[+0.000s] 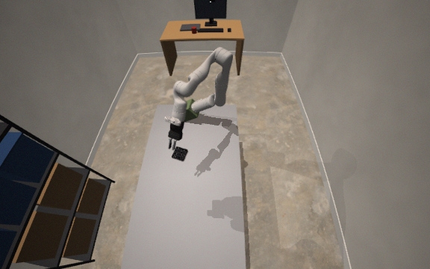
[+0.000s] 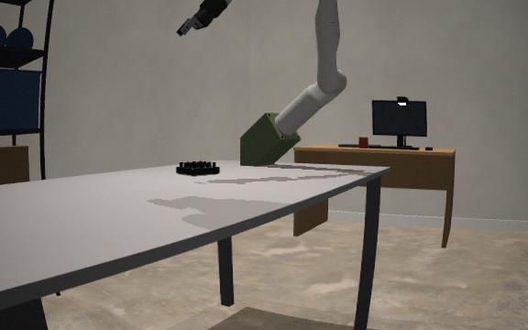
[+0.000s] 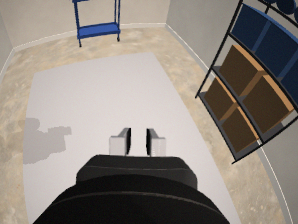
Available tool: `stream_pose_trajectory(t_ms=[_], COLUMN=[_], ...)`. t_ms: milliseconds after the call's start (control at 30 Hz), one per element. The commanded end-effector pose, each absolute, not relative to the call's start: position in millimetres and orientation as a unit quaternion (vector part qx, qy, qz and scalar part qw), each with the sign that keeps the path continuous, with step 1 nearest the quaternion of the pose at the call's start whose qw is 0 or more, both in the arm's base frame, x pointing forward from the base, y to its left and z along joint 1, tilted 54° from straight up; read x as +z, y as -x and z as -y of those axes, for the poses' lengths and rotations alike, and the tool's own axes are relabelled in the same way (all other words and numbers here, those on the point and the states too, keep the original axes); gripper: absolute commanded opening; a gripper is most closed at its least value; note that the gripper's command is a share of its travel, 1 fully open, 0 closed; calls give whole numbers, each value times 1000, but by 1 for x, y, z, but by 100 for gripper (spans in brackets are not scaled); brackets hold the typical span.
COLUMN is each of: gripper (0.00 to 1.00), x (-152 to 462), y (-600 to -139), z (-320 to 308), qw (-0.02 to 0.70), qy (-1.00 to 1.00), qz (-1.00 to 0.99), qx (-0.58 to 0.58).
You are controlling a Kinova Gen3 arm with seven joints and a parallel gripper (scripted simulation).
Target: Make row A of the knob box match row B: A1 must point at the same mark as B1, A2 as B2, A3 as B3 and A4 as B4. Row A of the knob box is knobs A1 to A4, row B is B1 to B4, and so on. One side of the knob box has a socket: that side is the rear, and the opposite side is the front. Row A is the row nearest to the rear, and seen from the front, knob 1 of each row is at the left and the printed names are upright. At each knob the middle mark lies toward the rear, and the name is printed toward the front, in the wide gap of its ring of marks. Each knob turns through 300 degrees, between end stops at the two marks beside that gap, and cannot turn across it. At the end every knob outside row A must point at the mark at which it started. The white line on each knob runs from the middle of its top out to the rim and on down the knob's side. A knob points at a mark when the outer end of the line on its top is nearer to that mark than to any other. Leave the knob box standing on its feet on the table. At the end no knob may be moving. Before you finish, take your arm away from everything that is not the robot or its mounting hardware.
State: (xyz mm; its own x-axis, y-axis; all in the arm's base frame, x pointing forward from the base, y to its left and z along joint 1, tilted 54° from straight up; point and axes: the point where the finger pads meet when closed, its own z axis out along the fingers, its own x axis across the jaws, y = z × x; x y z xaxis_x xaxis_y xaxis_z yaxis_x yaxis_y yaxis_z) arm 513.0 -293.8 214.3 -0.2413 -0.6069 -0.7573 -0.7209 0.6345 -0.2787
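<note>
The knob box (image 1: 181, 153) is a small black box with several knobs, standing on the grey table (image 1: 190, 187) near its rear left part. It also shows in the exterior view (image 2: 197, 168). Its knob lines are too small to read. My gripper (image 1: 171, 145) is raised high above the box, tilted forward and far from it, near the top edge of the exterior view (image 2: 185, 28). In the wrist view the fingers stand a little apart with nothing between them, and the knob box is out of that view.
The arm's green base block (image 2: 264, 139) sits at the table's rear end. A dark shelf rack (image 1: 25, 194) stands left of the table and shows in the wrist view (image 3: 256, 76). A wooden desk (image 1: 201, 35) with a monitor is behind, and a blue cart (image 3: 99, 12) is beyond the table's far end.
</note>
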Motion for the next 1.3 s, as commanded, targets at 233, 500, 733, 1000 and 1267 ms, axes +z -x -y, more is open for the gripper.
stream_pose_trajectory(t_ms=[233, 500, 733, 1000, 1267], gripper=[46, 46, 46, 46, 46], x=[301, 379, 448, 517, 549], y=[-491, -473, -457, -446, -467], z=[340, 356, 355, 331, 270], qw=[451, 457, 457, 446, 402], qy=[378, 333, 290, 237, 156], qz=[-808, -824, -837, -855, -891], qx=[1, -40, -77, -114, -143])
